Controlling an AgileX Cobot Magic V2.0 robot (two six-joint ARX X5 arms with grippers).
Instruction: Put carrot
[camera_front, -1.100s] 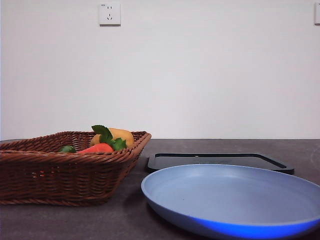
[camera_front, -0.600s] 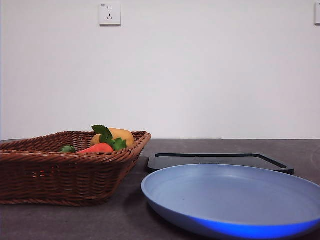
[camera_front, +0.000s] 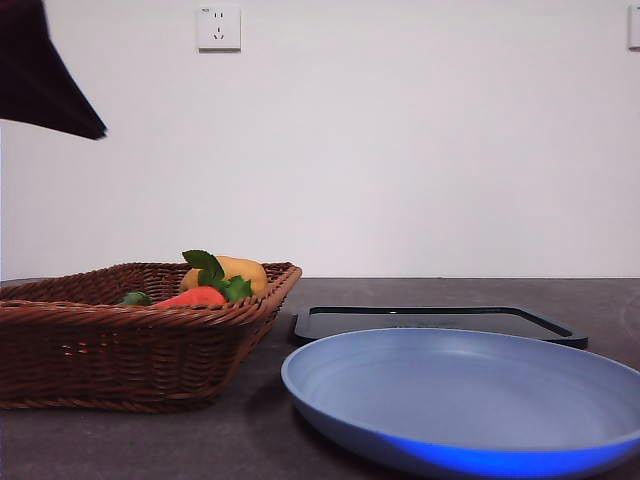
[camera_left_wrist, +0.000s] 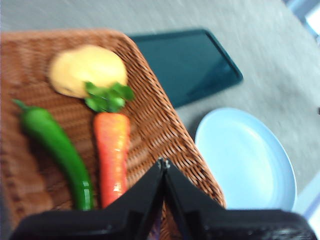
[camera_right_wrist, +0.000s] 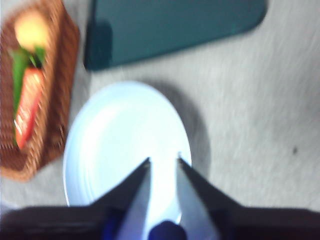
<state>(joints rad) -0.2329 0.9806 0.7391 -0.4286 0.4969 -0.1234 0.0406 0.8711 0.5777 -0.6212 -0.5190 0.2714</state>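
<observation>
Open room above the carrot (camera_left_wrist: 112, 150), hemmed by potato (camera_left_wrist: 88, 69), pepper (camera_left_wrist: 56, 145) and basket (camera_left_wrist: 155, 125) rim.

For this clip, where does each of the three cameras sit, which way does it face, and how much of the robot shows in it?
Front view: low at table height, looking level across basket, blue plate and black tray to the wall; one dark arm tip at the top corner.
Left wrist view: above the basket, looking down on carrot, potato and green pepper; left gripper shut.
Right wrist view: above the plate, looking down; right gripper slightly open.
Shared: all three show basket, carrot, plate, tray.
</observation>
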